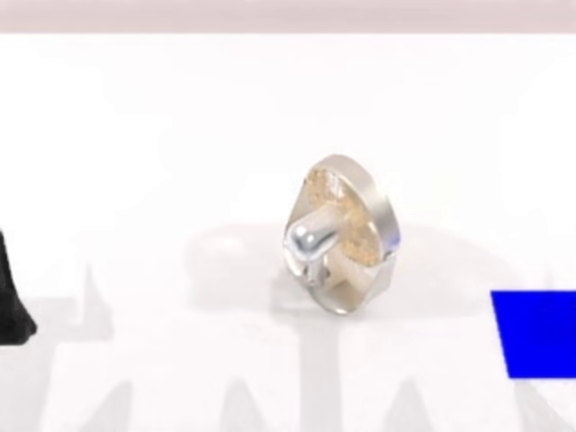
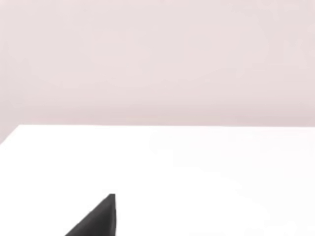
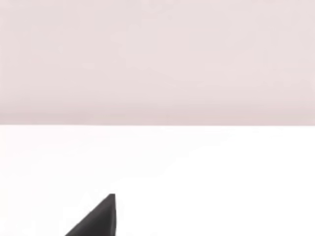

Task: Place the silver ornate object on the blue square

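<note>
The silver ornate object [image 1: 345,233] stands on edge near the middle of the white table, its gold-tan face and chrome knob turned toward the left. A small blue spot shows on its right rim. The blue square [image 1: 538,332] lies flat at the right edge, cut off by the frame. My left arm [image 1: 13,301] is parked at the left edge, far from the object. The right arm is out of the top view. Each wrist view shows only a dark wedge of its own gripper, left [image 2: 98,220] and right [image 3: 98,220], over bare table.
The white table [image 1: 162,162] runs back to a pale pink wall [image 1: 288,13]. Faint grey shadows fall across the front of the table.
</note>
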`<state>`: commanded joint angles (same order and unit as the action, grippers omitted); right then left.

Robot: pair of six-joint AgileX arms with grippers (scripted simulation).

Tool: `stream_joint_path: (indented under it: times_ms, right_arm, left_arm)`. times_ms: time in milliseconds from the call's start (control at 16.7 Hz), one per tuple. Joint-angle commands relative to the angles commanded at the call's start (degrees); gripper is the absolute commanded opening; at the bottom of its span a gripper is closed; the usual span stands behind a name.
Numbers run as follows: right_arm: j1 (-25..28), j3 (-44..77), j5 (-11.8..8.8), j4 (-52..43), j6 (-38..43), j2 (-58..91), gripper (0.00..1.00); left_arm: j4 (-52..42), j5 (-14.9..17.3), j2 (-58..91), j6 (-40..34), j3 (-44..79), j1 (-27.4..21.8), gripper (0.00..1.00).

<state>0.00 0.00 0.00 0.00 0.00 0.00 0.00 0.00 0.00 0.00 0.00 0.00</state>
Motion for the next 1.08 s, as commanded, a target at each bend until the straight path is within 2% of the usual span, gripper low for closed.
stream_joint_path:
  times_ms: [240, 540, 780, 1080]
  right_arm:
    - [0.2, 0.8, 0.1, -1.3, -0.1, 1.5, 1.00]
    - [2.1, 10.1, 1.3, -12.3, -1.2, 14.2, 1.00]
    - [5.2, 24.6, 2.4, -25.8, -2.0, 30.6, 1.00]
    - [10.8, 49.7, 3.1, -44.1, -2.3, 54.4, 1.00]
  left_arm:
    - [0.0, 0.0, 0.0, 0.0, 0.0, 0.0, 1.00]
    - [0.0, 0.0, 0.0, 0.0, 0.0, 0.0, 1.00]
    - [0.0, 0.0, 0.0, 0.0, 0.0, 0.0, 1.00]
    - [0.0, 0.0, 0.0, 0.0, 0.0, 0.0, 1.00]
